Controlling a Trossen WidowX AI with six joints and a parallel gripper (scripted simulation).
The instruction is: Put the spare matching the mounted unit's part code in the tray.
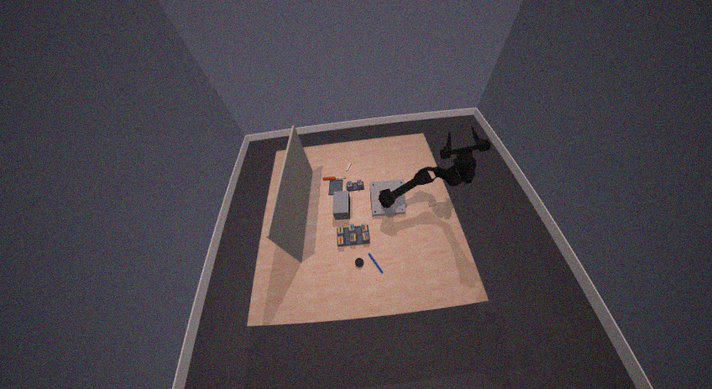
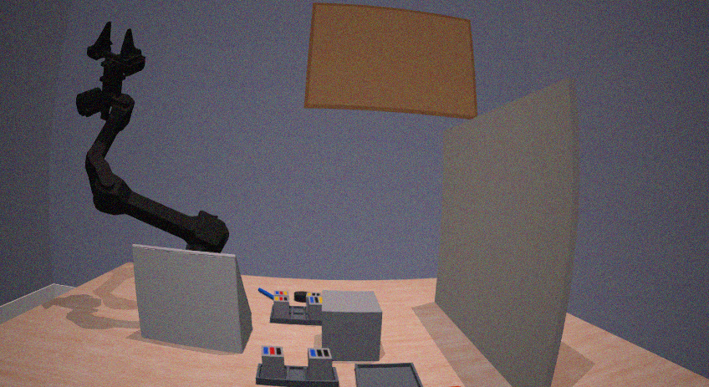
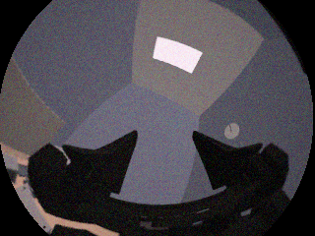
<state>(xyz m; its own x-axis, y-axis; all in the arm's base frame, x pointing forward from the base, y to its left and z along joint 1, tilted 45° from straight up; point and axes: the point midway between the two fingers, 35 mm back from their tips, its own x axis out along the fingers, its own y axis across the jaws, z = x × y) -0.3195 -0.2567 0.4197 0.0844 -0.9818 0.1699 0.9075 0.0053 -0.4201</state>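
Arm at the left of your exterior view: it rises from behind a grey slanted block, bends back and points straight up, with the gripper at the upper left of the frame, high above the wooden table. Its two pointed fingers stand spread wide, with bare wall showing between them; you can confirm the same in the wrist view, where the gripper frames only wall and ceiling and grasps nothing.

Moving right along the table in the exterior view, you will find a dark holder just behind the centre carrying several small grey spares with coloured marks on top. Nearer the bottom edge, a second holder carries two more: one marked blue, red and black, the other marked blue and black. Which spare matches the code you cannot tell from these views.

Just right of both holders stands the grey box-shaped unit; its back face is not shown. The dark tray lies at the bottom edge, directly in front of the unit and beside the near holder.

A blue pen and a black round object lie behind the far holder. A tall grey panel stands upright at the right, and a brown board hangs on the wall above.
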